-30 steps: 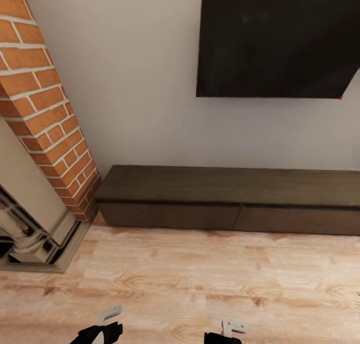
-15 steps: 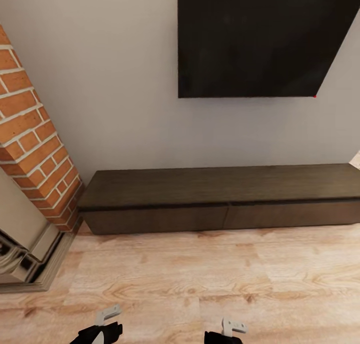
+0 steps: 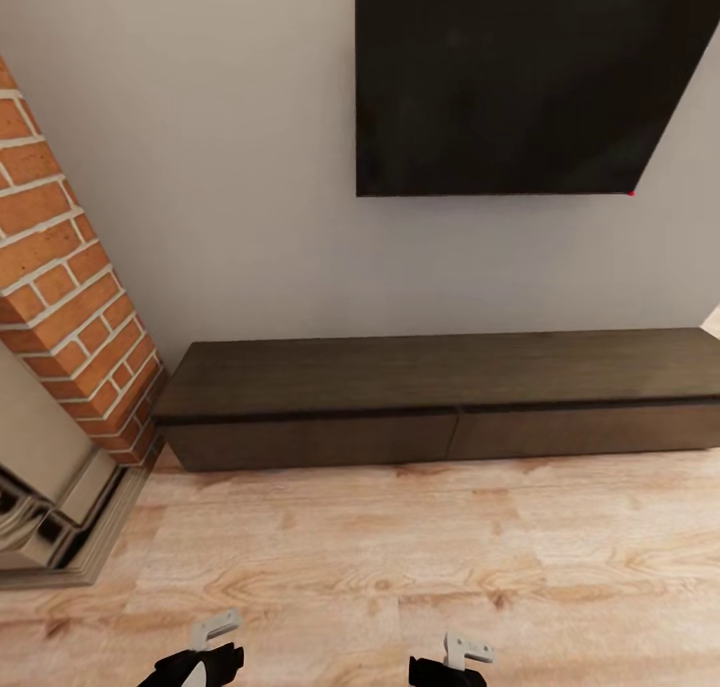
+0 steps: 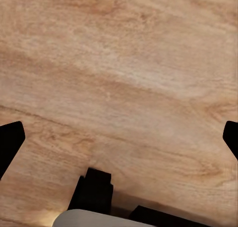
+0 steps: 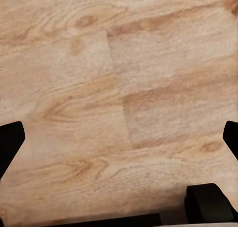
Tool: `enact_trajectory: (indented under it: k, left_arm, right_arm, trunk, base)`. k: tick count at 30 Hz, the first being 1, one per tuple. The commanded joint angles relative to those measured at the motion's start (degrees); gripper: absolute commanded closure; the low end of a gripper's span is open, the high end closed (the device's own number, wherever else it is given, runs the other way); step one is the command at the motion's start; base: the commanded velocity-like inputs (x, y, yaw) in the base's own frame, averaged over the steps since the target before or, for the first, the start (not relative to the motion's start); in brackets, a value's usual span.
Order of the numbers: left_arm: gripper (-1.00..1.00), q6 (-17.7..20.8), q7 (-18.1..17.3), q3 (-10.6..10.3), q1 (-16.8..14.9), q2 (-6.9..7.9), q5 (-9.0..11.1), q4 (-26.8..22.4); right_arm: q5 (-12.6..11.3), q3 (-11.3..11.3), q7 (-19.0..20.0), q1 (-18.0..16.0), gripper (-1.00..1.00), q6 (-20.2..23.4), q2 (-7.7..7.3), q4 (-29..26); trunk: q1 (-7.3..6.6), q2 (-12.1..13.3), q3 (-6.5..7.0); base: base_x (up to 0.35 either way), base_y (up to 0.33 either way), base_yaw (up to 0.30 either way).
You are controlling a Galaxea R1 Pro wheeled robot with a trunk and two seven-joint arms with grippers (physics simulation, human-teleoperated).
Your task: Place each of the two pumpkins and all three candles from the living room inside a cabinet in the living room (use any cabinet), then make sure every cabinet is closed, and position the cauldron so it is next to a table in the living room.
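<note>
Pale wood-grain plank floor [image 3: 400, 567], knotted and streaked, running up to a plain grey wall [image 3: 240, 167]. Against it, far centre: the cabinet [image 3: 440, 387], long, low, dark brown, flat-topped, both drawer fronts flush and closed. Above, a flat black wall panel [image 3: 510, 77]. Far left, a red brick column [image 3: 70, 267] over a moulded beige base. Open floor between cabinet and arms. Left gripper [image 4: 119, 138] and right gripper [image 5: 119, 138] over bare planks, black fingertips [image 4: 10, 142] spread wide, holding nothing.

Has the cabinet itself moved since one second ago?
No. The cabinet keeps its place against the wall under the black screen; the camera turned.
</note>
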Motion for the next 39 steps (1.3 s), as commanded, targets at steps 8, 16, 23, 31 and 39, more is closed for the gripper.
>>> enact_trajectory:
  k: [8,16,23,31,39]
  left_arm:
    - [-1.00,15.72,-8.93,0.94,-0.58,2.35,0.28,-3.47]
    - [-1.00,38.65,-20.38,7.83,-0.95,4.92,0.21,-18.52]
    - [-1.00,45.51,-28.23,10.71,-1.08,8.34,0.24,-20.43]
    - [-1.00,46.73,-41.44,11.04,-1.14,12.18,0.21,-20.65]
    - [-1.00,46.83,-48.26,11.14,-1.14,14.61,0.28,-20.66]
  right_arm:
    - [-1.43,-2.49,0.51,0.00,-1.00,-0.38,-0.29,-0.02]
    - [-7.89,-14.77,15.82,-0.08,-1.00,0.06,-4.01,-0.21]
    - [-15.69,-22.89,26.36,-0.25,-1.00,0.27,-4.98,-0.18]
    - [-24.32,-24.26,27.85,-4.25,-1.00,-0.18,-3.91,-0.13]
    - [-30.28,-24.26,28.35,-7.86,-1.00,-1.45,-0.66,-0.48]
  trunk:
    - [0.00,0.00,0.00]
    - [1.10,-2.00,-0.90]
    - [2.64,-4.81,-2.15]
    - [4.39,-8.02,-3.59]
    - [6.15,-11.23,-5.03]
  base:
    - [0.025,0.000,0.000]
    - [0.001,0.000,0.000]
    - [0.000,0.000,0.000]
    - [0.000,0.000,0.000]
    - [0.000,0.000,0.000]
